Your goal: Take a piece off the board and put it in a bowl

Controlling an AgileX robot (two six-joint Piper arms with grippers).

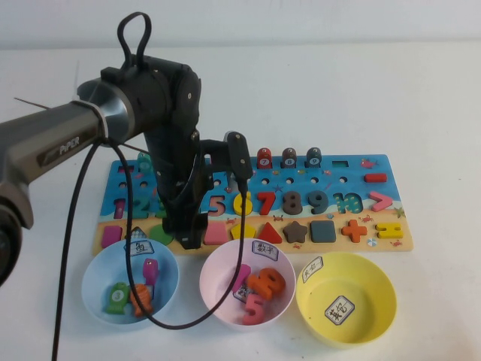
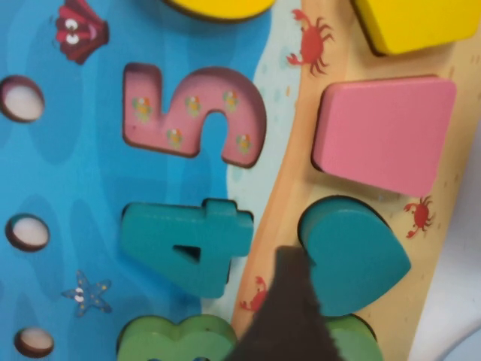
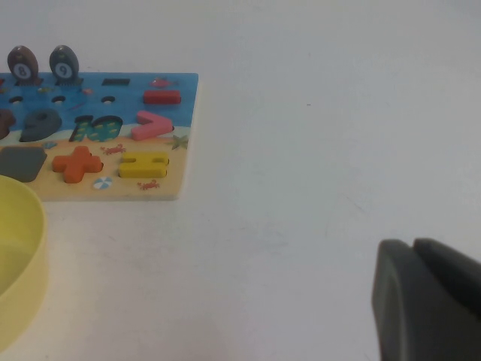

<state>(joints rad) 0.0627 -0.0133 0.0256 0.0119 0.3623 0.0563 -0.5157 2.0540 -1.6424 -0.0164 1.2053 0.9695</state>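
Item: teal heart piece [image 2: 353,256], still seated in its recess on the board [image 1: 376,192], in the near row between the pink square block [image 2: 383,131] and the green circle block [image 2: 349,338], beside the teal numeral 4 [image 2: 184,244]. Left claw [image 1: 188,237]: lowered over that spot, one dark finger [image 2: 289,316] seen resting at the heart's edge; whether it is open or closed cannot be told. Right claw [image 3: 428,301]: parked raised over bare desk [image 3: 316,150], well apart from the board; fingers seen pressed together, holding nothing. Risks, as judged: the circle or the 4 could be caught instead, the blocks being close-set; the flat heart could slip, little edge being offered. Containers: yellow bowl [image 1: 379,316], empty, the destination; pink bowl [image 1: 214,304], holding orange, red and pink numerals; light-blue bowl [image 1: 94,297], holding several small coloured pieces.
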